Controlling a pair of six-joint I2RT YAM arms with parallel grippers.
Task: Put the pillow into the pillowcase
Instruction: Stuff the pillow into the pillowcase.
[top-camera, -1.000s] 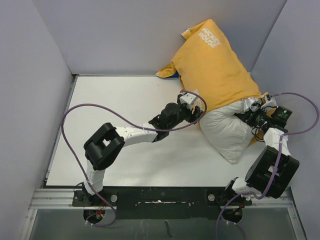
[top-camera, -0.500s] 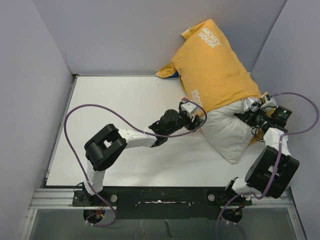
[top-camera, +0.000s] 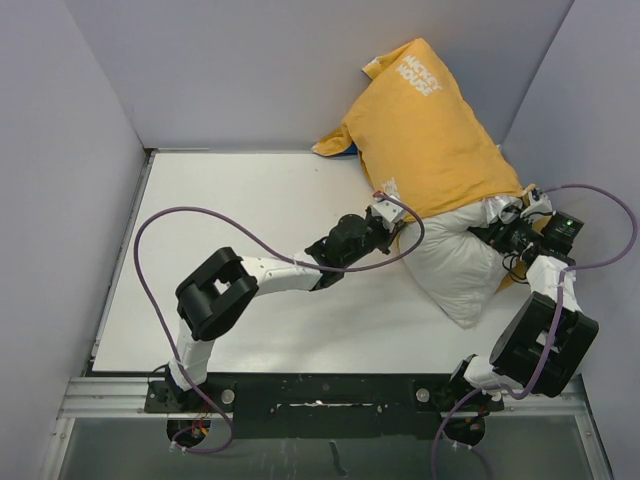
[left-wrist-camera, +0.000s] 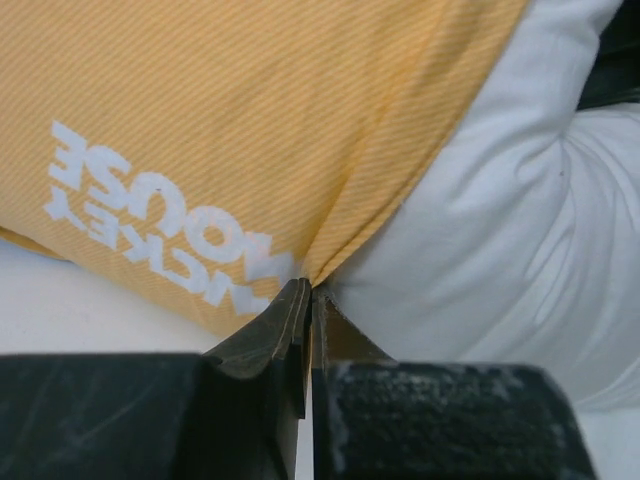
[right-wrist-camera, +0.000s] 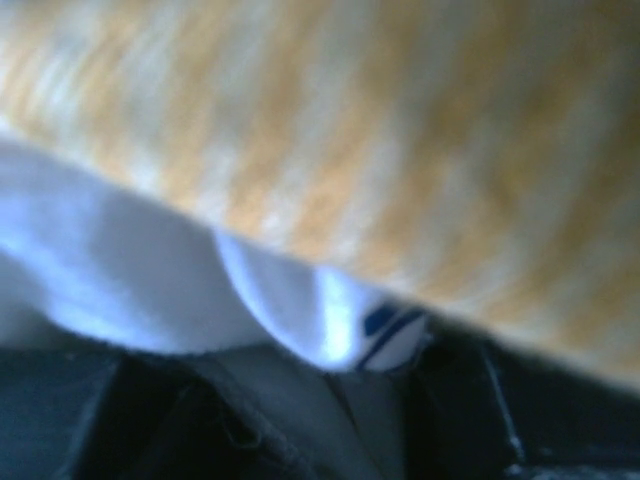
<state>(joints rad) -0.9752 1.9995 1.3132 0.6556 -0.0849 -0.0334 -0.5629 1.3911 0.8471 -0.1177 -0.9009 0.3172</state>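
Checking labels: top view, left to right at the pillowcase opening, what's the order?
left gripper → pillow, its exposed white end → right gripper. The pillowcase spans all three, so it is left out.

Up close, the black left gripper (left-wrist-camera: 306, 300) has its jaws pressed together on the pointed lower edge of the mustard-yellow fabric pillowcase (left-wrist-camera: 250, 110), whose white "Mickey Mouse" lettering (left-wrist-camera: 160, 235) reads upside down. The plump white pillow (left-wrist-camera: 500, 230) bulges out on the right, touching it. Pale counter (left-wrist-camera: 90, 310) shows at lower left.
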